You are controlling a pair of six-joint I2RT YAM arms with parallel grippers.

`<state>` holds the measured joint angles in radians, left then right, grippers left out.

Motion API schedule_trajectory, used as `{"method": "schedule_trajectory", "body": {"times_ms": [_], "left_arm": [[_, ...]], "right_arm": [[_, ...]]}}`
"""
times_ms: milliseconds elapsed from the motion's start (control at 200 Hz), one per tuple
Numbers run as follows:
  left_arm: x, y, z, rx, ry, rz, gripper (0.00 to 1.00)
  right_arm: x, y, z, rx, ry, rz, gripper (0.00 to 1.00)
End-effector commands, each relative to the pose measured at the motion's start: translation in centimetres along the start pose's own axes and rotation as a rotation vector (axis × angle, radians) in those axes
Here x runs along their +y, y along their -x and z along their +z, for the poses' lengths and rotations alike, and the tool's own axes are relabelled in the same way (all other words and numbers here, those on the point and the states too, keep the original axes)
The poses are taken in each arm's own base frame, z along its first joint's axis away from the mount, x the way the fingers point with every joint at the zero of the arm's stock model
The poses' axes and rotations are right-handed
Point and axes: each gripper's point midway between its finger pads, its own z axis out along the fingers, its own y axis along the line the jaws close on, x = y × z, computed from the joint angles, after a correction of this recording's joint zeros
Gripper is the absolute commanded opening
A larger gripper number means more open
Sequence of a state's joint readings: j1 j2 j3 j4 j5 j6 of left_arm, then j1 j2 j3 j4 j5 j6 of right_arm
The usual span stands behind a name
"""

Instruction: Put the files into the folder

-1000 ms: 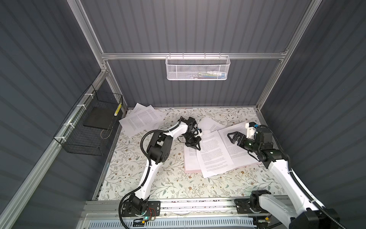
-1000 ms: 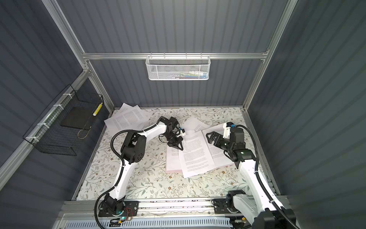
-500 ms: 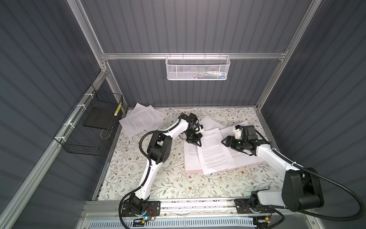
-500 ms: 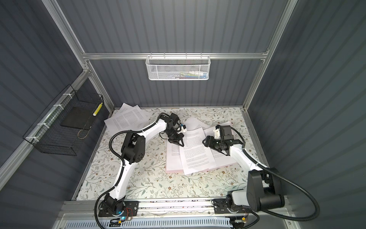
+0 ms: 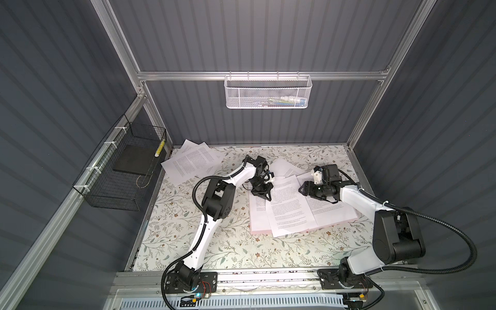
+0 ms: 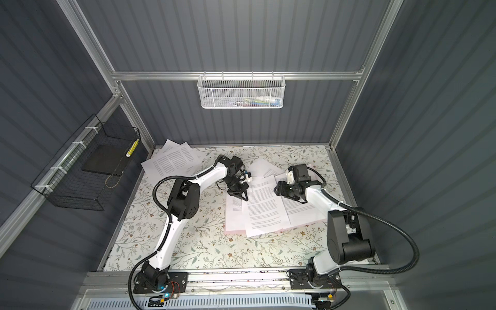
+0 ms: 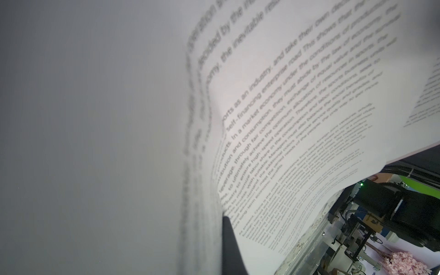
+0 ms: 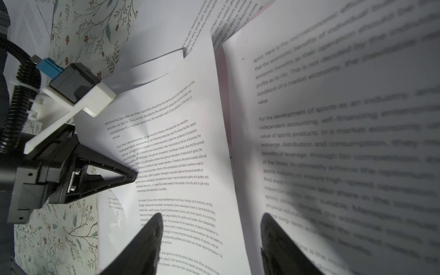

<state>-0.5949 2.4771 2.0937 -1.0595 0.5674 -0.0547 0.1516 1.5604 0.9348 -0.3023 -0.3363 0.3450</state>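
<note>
The folder [image 5: 258, 231] lies flat on the table [image 5: 214, 241], just right of centre toward 3 o'clock. Only a pink strip of it shows along its near edge, under the files [image 5: 288, 206] fanned on top. At the stack's 11 o'clock corner the left gripper [image 5: 268, 198] is pinched tight on one sheet's edge. At the stack's 1 o'clock the right gripper [image 8: 211, 215] stands partly spread, its fingers [image 8: 154, 228] either side of a sheet's edge, gripping nothing. Farther off, at 10 o'clock, loose sheets [image 5: 192, 163] lie overlapping in the table's far corner.
</note>
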Motion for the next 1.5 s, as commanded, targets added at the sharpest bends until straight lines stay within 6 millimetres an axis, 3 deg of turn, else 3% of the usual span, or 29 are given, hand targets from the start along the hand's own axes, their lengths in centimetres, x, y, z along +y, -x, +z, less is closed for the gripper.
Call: {"method": "schedule_trajectory", "body": {"times_ms": [0,390,690,841,921,1201,1496], "left_arm": [[0.4,-0.7,0.3,0.032,0.015,-0.001,0.0],[0.3,-0.7,0.4,0.029,0.01,-0.004,0.0],[0.5,-0.6,0.6,0.03,0.009,-0.007,0.0],[0.4,-0.6,0.7,0.029,0.003,-0.008,0.0],[0.4,-0.6,0.7,0.029,0.0,-0.006,0.0],[0.4,-0.6,0.7,0.028,-0.002,-0.006,0.0],[0.3,-0.6,0.6,0.027,-0.007,-0.003,0.0]], "right_arm": [[0.6,-0.1,0.9,0.04,0.034,-0.023,0.61],[1.0,-1.1,2.7,0.102,0.097,-0.014,0.51],[3.0,-0.7,1.1,0.07,0.174,-0.023,0.4],[2.2,-1.3,1.6,0.092,0.132,-0.024,0.34],[1.6,-1.6,1.9,0.094,0.085,-0.031,0.36],[2.8,-1.7,2.0,0.087,0.127,-0.058,0.32],[2.1,-2.3,3.7,0.132,0.071,-0.078,0.26]]}}
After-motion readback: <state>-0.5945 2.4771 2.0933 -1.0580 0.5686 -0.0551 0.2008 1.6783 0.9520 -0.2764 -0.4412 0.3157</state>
